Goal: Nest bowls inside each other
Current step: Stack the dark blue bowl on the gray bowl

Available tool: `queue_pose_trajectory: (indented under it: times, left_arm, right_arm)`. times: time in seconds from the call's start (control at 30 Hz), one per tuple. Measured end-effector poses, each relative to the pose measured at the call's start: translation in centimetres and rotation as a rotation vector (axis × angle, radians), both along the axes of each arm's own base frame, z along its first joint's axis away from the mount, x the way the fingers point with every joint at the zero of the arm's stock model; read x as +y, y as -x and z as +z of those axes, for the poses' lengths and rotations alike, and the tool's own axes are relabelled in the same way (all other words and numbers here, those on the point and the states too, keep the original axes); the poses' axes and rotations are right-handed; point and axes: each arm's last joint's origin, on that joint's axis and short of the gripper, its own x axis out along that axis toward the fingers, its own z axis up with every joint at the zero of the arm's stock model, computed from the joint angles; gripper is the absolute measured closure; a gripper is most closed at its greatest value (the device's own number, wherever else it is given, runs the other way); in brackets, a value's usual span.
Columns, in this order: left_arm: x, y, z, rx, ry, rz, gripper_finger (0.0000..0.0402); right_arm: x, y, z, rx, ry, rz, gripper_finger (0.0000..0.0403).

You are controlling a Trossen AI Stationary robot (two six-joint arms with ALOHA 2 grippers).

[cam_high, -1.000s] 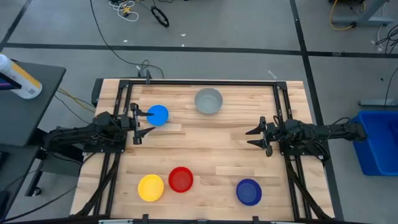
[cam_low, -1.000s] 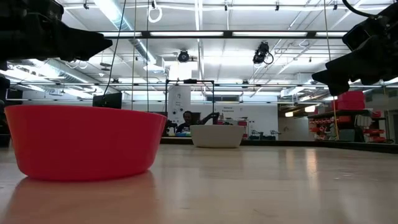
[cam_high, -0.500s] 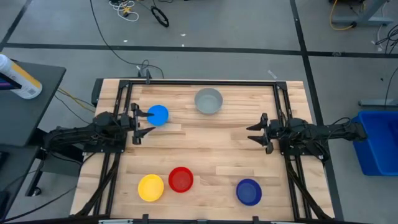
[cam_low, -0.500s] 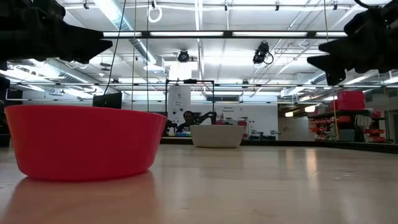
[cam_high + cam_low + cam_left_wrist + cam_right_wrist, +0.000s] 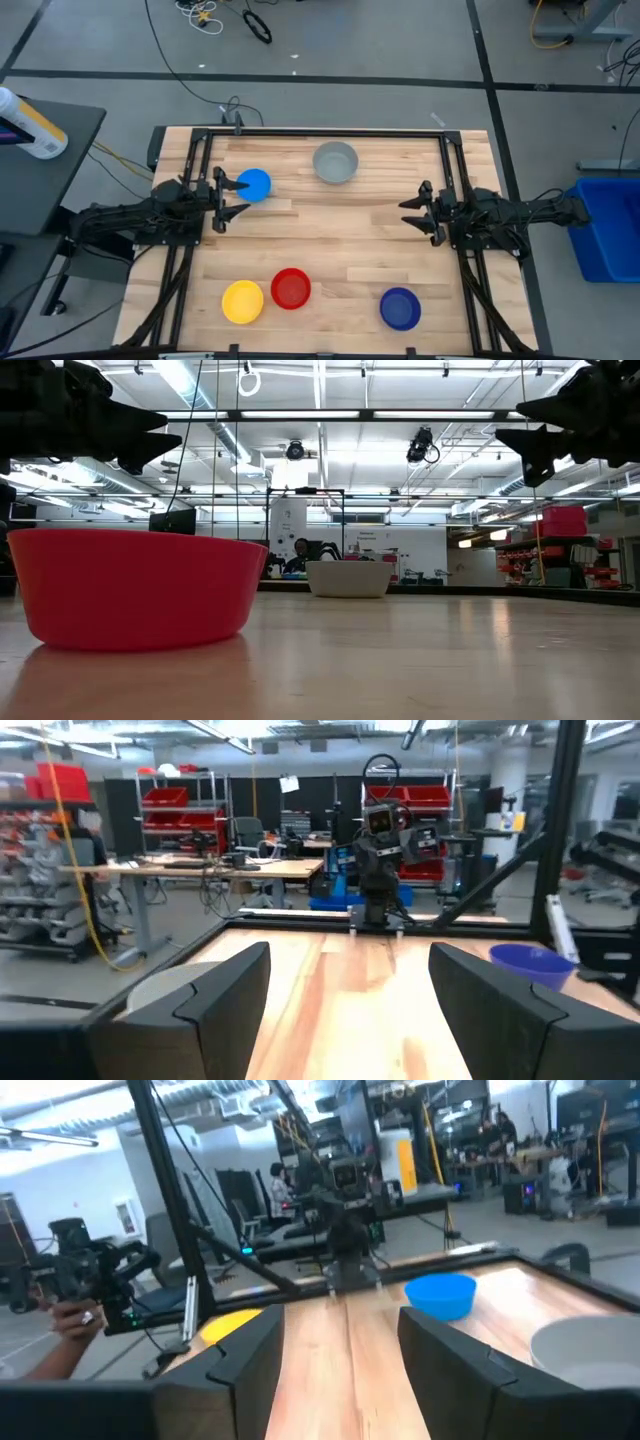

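Note:
Five bowls rest upright on the wooden table (image 5: 340, 240): light blue (image 5: 255, 185) and grey (image 5: 335, 162) toward the far side, yellow (image 5: 242, 301), red (image 5: 291, 288) and dark blue (image 5: 400, 308) near the front edge. My left gripper (image 5: 240, 196) hovers open at the left edge, just beside the light blue bowl and above table level. My right gripper (image 5: 405, 213) hovers open at the right edge, pointing level toward the table's middle. Nothing lies between either pair of fingers, as the left wrist view (image 5: 350, 960) and right wrist view (image 5: 340, 1325) show.
A black frame (image 5: 320, 131) borders the table's far, left and right sides. Open wood lies between the two grippers in the table's middle. A blue bin (image 5: 605, 225) stands off the table to the right. A person's hand (image 5: 60, 1320) shows beyond the table.
My right gripper has tipped its fingers up from a downward slant to about level and risen slightly. My left gripper has rolled about its own axis while staying in place. No bowl has moved.

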Motion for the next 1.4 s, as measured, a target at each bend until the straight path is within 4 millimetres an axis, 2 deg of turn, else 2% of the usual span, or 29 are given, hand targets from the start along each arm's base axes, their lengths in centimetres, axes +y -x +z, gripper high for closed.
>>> queue_pose_trajectory:
  times: [0.17, 0.3, 0.37, 0.47, 0.57, 0.7, 0.83, 0.97, 1.13, 1.23, 1.4]
  left_arm:
    - [0.0, 0.0, 0.0, -0.012, 0.073, 0.005, 0.0122]
    - [0.2, 0.0, -0.2, -0.004, 0.118, 0.044, 0.0122]
    - [0.2, 0.0, -0.4, 0.025, 0.113, 0.041, 0.0122]
    - [0.1, -0.1, -1.0, 0.087, 0.12, 0.016, 0.0122]
    - [0.1, -0.1, -1.5, 0.139, 0.131, 0.015, 0.0122]
    - [0.1, -0.5, -2.0, 0.234, 0.141, 0.0, 0.0122]
    - [0.2, -1.1, -2.9, 0.344, 0.147, 0.005, 0.0122]
    - [0.4, -1.6, -3.8, 0.447, 0.155, 0.048, 0.0122]
    - [0.6, -2.1, -4.6, 0.51, 0.152, 0.084, 0.0122]
    - [0.7, -2.3, -4.7, 0.52, 0.152, 0.098, 0.0122]
    - [0.7, -2.5, -4.8, 0.525, 0.153, 0.097, 0.0122]
  right_arm:
    - [0.0, 0.0, -0.5, 0.052, 0.008, 0.011, 0.0202]
    - [0.0, -0.1, -1.7, 0.173, 0.033, 0.008, 0.0207]
    - [-0.1, 0.0, -2.4, 0.254, 0.031, -0.041, 0.021]
    - [-0.4, -0.2, -2.7, 0.282, -0.068, -0.127, 0.0216]
    - [-0.5, -0.4, -3.1, 0.322, -0.069, -0.156, 0.0217]
    - [-0.3, -0.8, -4.1, 0.437, -0.106, -0.098, 0.0221]
    - [0.1, -1.2, -5.0, 0.578, -0.254, 0.021, 0.0229]
    - [1.1, -2.4, -3.8, 0.671, -0.368, 0.15, 0.0235]
    - [3.4, -5.3, 0.0, 0.762, -0.342, 0.263, 0.0236]
    - [4.9, -7.2, 1.5, 0.935, -0.313, 0.279, 0.0236]
    - [7.4, -9.2, 1.8, 1.28, -0.283, 0.239, 0.0236]
